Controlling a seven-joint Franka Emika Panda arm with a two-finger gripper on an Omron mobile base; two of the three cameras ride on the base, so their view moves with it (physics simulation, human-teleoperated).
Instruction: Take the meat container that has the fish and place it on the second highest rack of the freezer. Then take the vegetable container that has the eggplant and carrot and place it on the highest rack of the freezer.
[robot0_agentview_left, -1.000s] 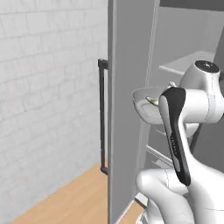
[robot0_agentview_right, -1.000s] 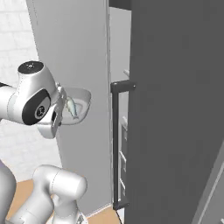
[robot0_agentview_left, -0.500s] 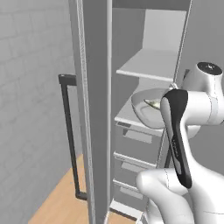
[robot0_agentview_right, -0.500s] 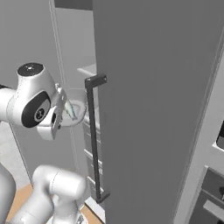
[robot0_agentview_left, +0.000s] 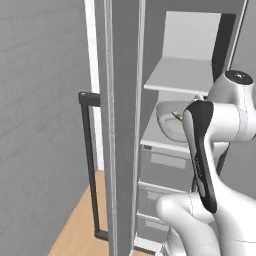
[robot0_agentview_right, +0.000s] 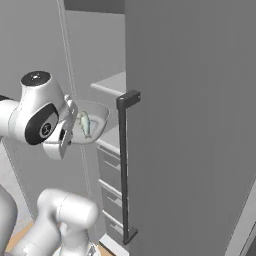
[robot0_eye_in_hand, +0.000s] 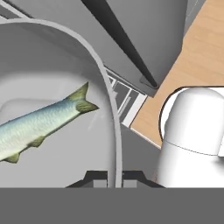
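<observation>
One pale bowl (robot0_eye_in_hand: 57, 87) is carried in front of the open freezer (robot0_agentview_left: 190, 100), its rim clamped by the tool (robot0_eye_in_hand: 114, 178), whose tips meet on the bowl's wall at the bottom of the hand view. Left base view, from left to right: the freezer door (robot0_agentview_left: 122, 125) stands edge-on with its long dark bar handle (robot0_agentview_left: 89, 165) on the outer face; beyond it lie the pale shelves, with the highest rack (robot0_agentview_left: 182, 75) above and the second highest rack (robot0_agentview_left: 155, 134) below it, and grey drawers (robot0_agentview_left: 165, 167) underneath. The bowl hangs at about the level of the second highest rack, partly hidden by the white arm; whether it touches the shelf cannot be told. Right base view: the bowl sits just beside the hand at left, tilted, with the fish (robot0_agentview_right: 84, 123) lying inside. Hand view: the fish, silvery-green, lies lengthwise on the bowl's floor, tail toward the rim; wooden floor (robot0_eye_in_hand: 201, 57) shows at upper right
</observation>
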